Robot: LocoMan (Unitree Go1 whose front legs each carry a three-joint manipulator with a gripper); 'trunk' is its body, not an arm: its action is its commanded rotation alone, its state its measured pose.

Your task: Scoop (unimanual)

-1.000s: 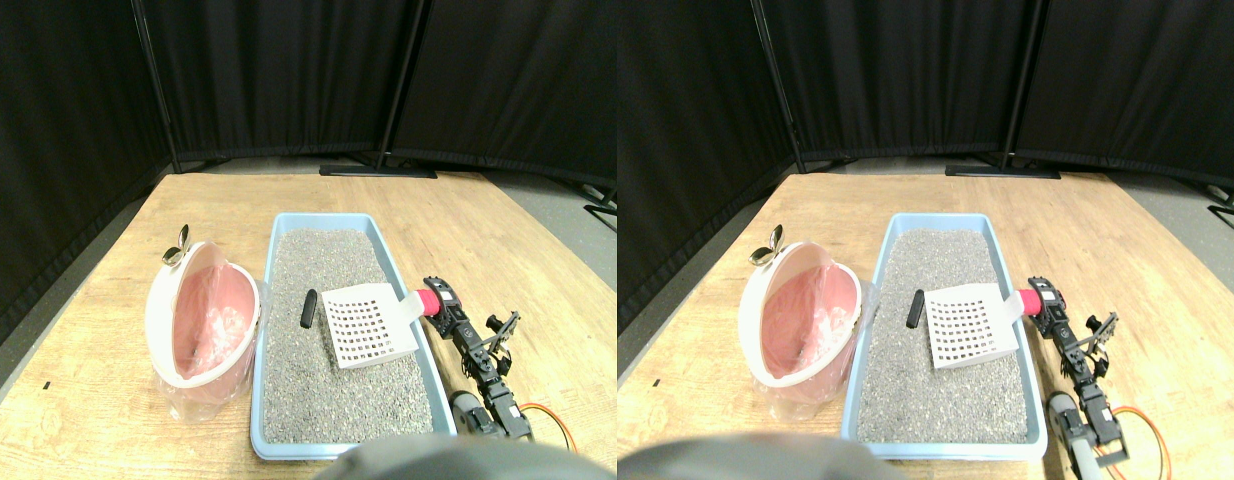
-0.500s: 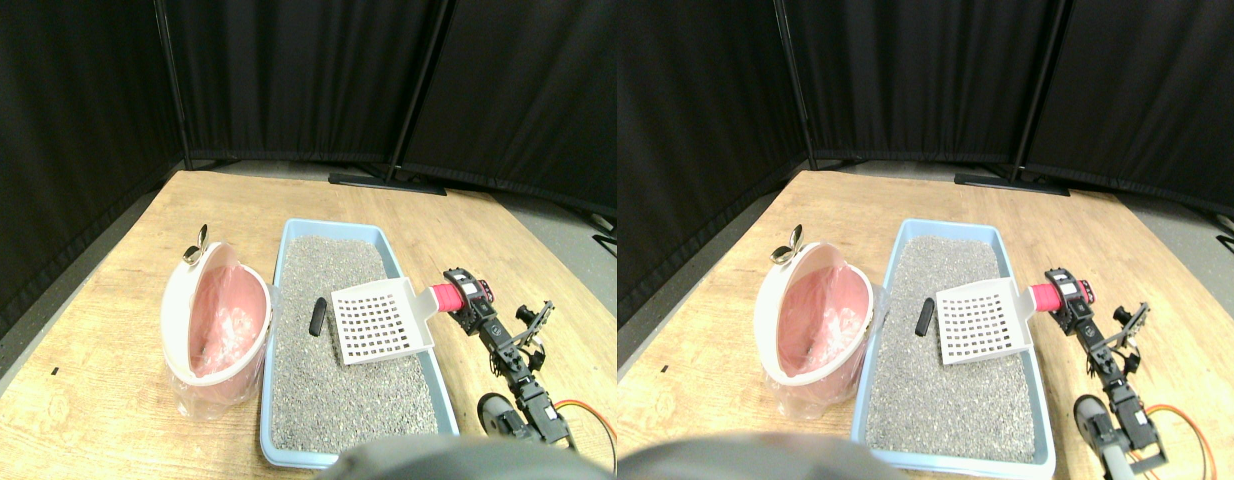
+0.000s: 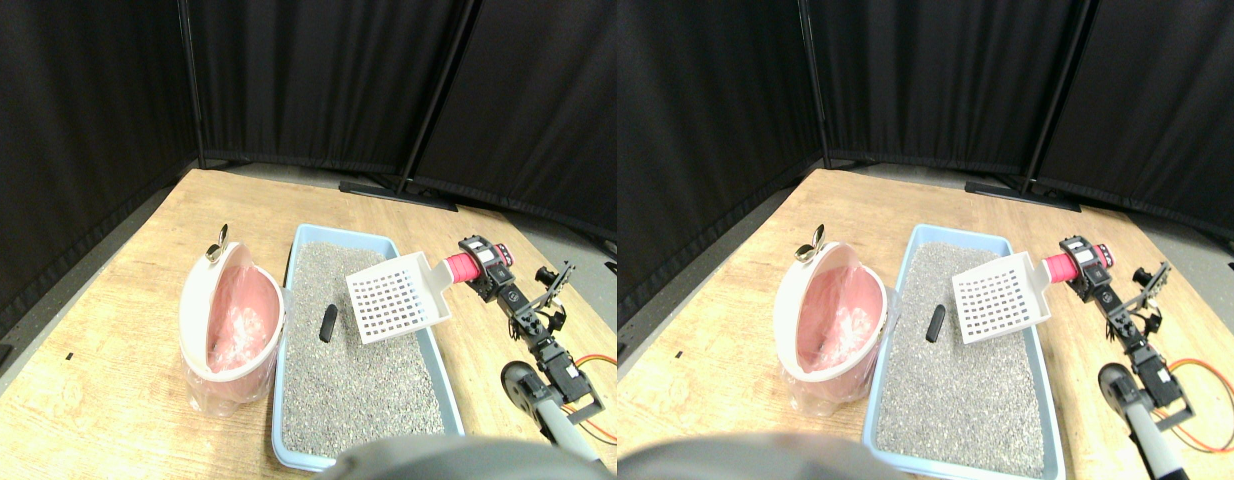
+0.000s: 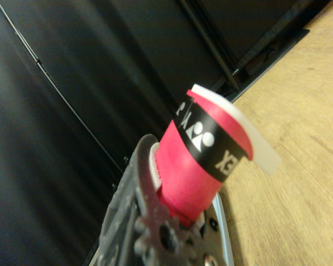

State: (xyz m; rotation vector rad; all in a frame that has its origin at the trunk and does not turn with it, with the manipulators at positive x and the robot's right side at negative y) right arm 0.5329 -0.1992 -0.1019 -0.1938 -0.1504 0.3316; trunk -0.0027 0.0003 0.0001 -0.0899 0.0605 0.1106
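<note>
- Stereo pair view: the right gripper [image 3: 480,266] was clamped on the scoop's [image 3: 399,298] red handle, holding it above the litter tray [image 3: 295,262]; a dark lump [image 3: 328,322] lay on the litter beside a pink bin [image 3: 229,318].
- Wrist view: only the red handle [image 4: 197,160] showed, wedged in the gripper [image 4: 155,233], with the desk [image 4: 299,160] behind.

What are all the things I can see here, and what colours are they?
Litter tray: one, light blue, middle of the wooden desk, filled with grey litter.
Dark lump: one, black, lying on the litter.
Bin: one, white with a pink liner, left of the tray.
Metal clip: one, silvery, on the bin's far rim.
Scoop: one, white and slotted with a pink wrapped handle, tilted above the tray's right side.
Curtains: black, behind.
Cable: orange, lower right.
Right gripper: one, black, at the scoop's handle.
</note>
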